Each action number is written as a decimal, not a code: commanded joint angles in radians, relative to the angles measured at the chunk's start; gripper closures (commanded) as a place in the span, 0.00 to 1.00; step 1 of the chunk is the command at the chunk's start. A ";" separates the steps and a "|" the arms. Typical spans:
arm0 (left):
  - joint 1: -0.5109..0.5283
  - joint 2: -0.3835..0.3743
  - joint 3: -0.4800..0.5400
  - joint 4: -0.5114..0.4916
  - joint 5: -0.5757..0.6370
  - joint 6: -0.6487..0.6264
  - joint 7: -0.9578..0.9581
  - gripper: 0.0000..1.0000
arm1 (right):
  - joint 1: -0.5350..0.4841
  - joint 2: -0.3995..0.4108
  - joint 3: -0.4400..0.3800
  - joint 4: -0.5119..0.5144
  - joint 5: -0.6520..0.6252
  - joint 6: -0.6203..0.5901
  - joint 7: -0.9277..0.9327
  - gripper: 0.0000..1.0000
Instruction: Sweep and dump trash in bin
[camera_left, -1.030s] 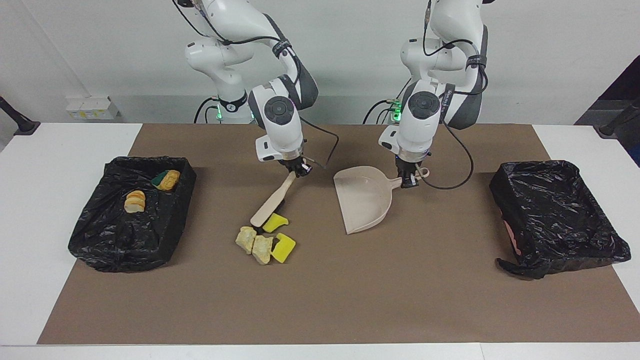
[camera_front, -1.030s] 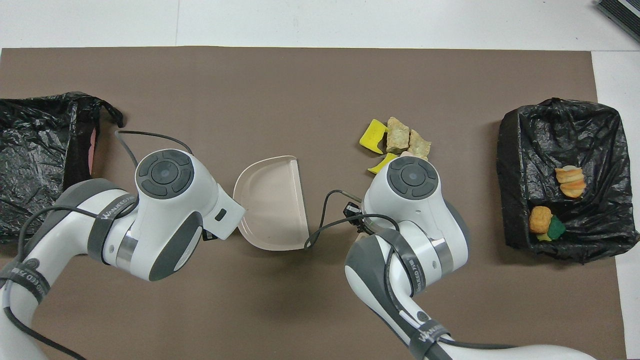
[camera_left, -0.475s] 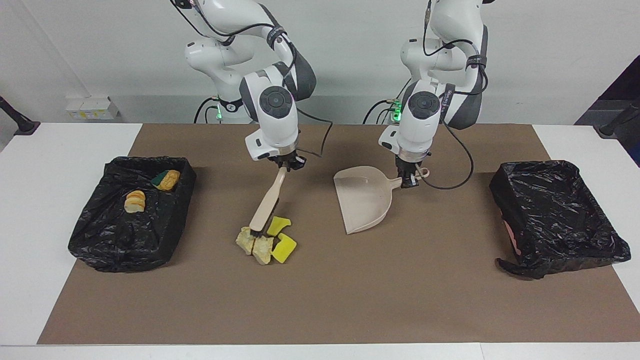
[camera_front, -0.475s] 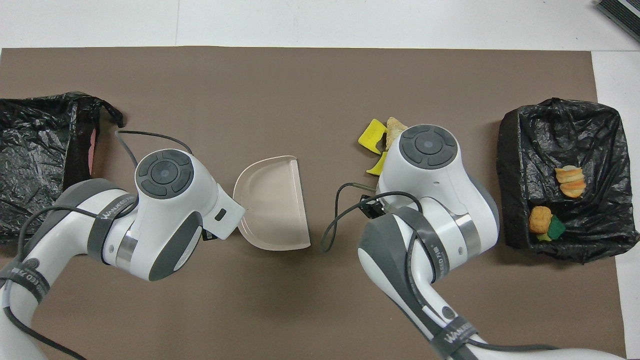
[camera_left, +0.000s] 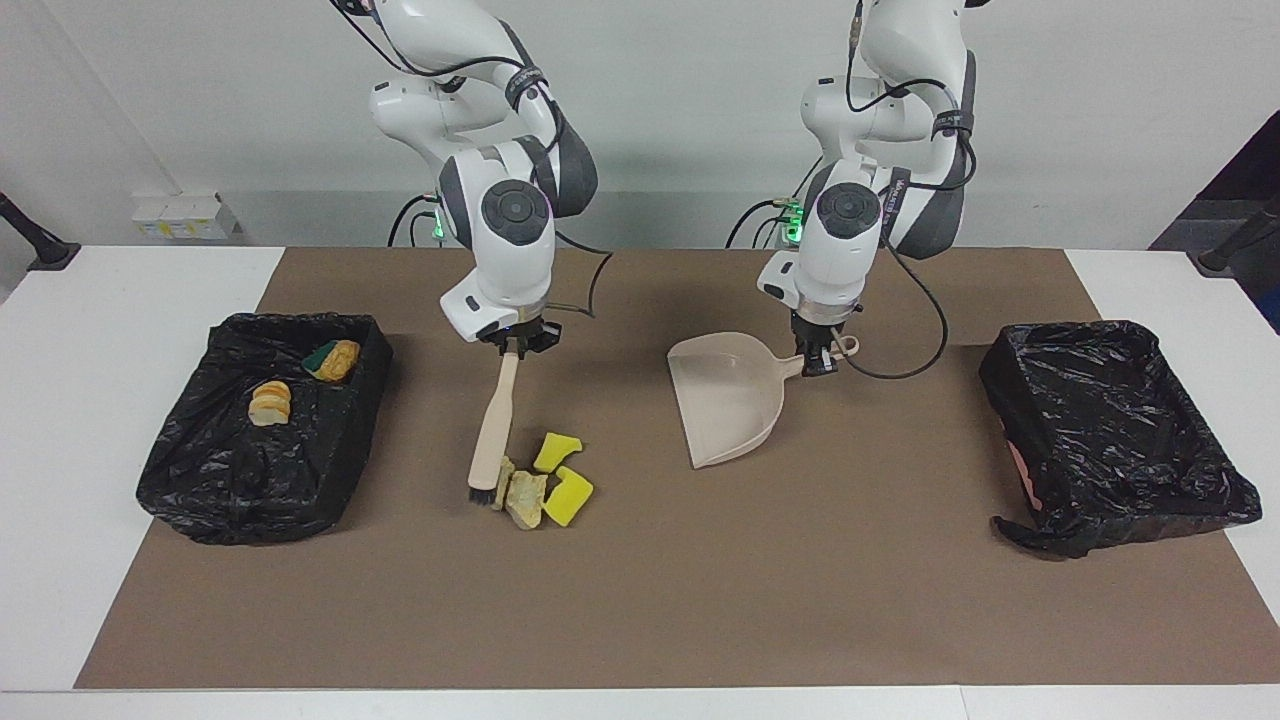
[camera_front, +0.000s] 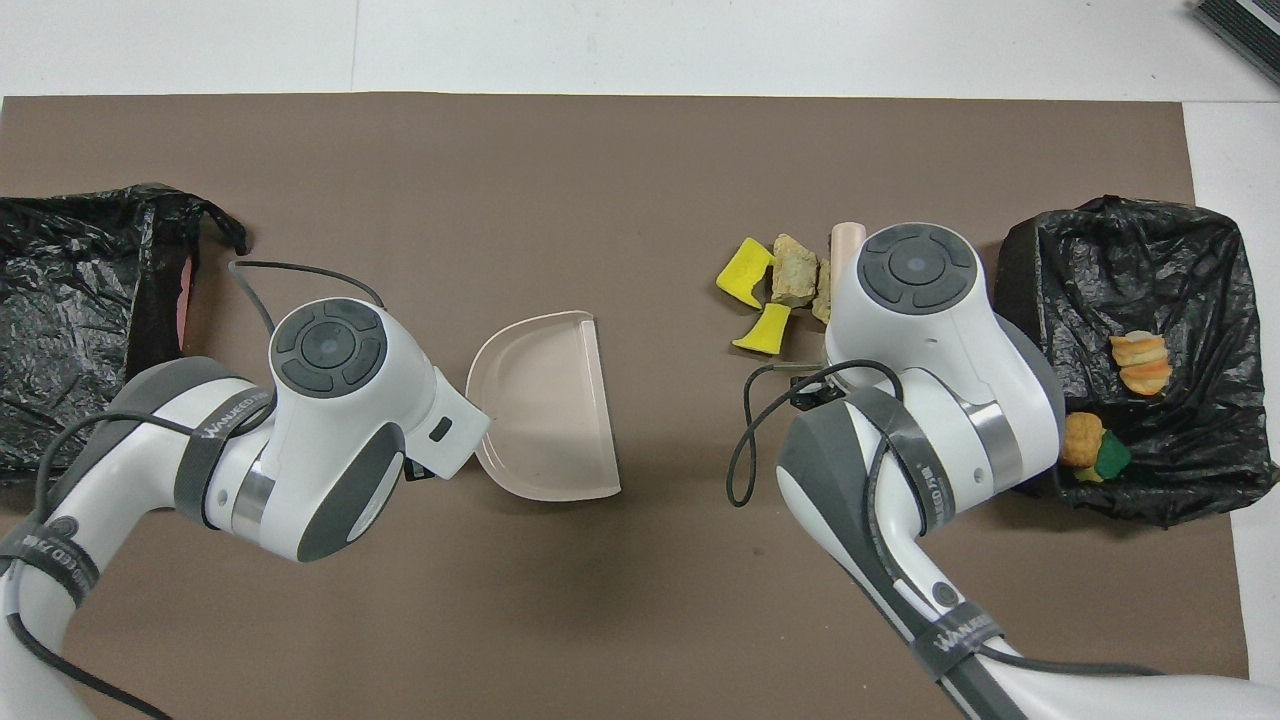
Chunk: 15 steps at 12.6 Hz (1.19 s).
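Several scraps of trash lie in a small pile on the brown mat: two yellow sponge pieces (camera_left: 556, 450) (camera_front: 745, 272) and tan crumbly chunks (camera_left: 525, 497) (camera_front: 795, 282). My right gripper (camera_left: 517, 345) is shut on the top of the beige brush (camera_left: 495, 425). Its dark bristles (camera_left: 482, 492) hover just above the mat beside the pile, on the side toward the right arm's end. My left gripper (camera_left: 818, 360) is shut on the handle of the beige dustpan (camera_left: 728, 398) (camera_front: 545, 405), which lies flat toward the left arm's end from the pile. In the overhead view the wrists hide both grippers.
A black-lined bin (camera_left: 262, 470) (camera_front: 1020, 330) at the right arm's end holds orange-brown lumps (camera_left: 270, 403) and a green piece. A second black-lined bin (camera_left: 1110, 430) (camera_front: 80, 320) stands at the left arm's end. The brown mat (camera_left: 640, 600) covers the table's middle.
The right arm swung toward its own end of the table. The brush went from slanted to nearly upright, its head passing round to the pile's side and nudging the tan chunks. The left arm stayed still.
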 joint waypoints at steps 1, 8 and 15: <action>-0.009 -0.022 0.011 -0.034 0.004 0.020 0.009 1.00 | -0.029 -0.011 0.013 -0.016 -0.020 0.007 -0.138 1.00; -0.008 -0.024 0.011 -0.034 0.004 0.014 -0.007 1.00 | -0.065 -0.005 0.015 -0.048 -0.003 0.076 -0.454 1.00; -0.009 -0.017 0.011 -0.025 0.004 0.017 -0.059 1.00 | -0.109 0.009 0.007 0.022 -0.168 0.068 -0.433 1.00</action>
